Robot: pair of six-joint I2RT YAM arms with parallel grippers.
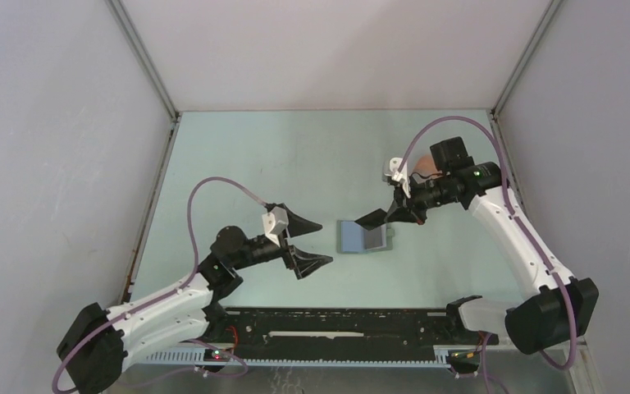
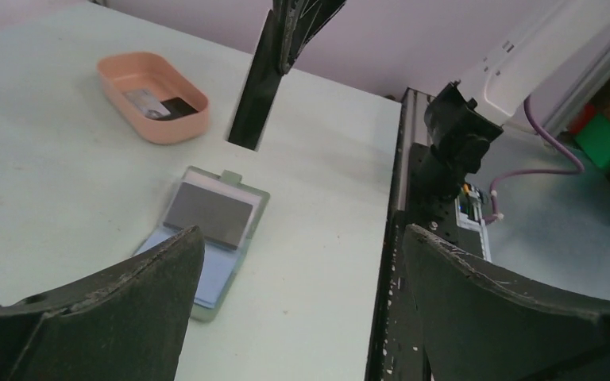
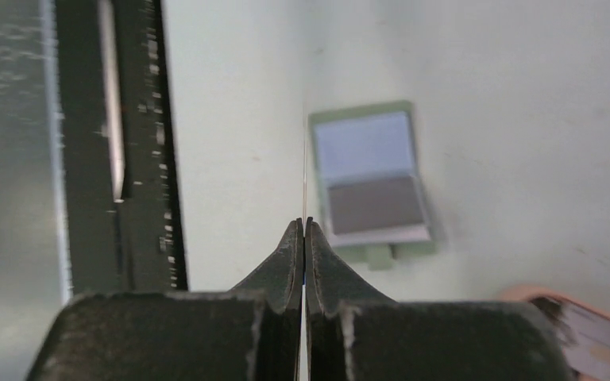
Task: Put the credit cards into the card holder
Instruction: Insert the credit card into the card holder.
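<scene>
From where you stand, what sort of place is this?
Likely a robot test cell: plain grey walls enclose a pale green tabletop, with two white-and-black robot arms bolted to a black rail.

My top camera sits high behind the two white arms [image 1: 164,305], looking down and forward over the pale green tabletop [image 1: 295,156]. My left wrist camera skims low and close across it toward the right. My right wrist camera looks steeply down on it. All three share the flat grey-green fold-over card holder [image 1: 351,238].
</scene>
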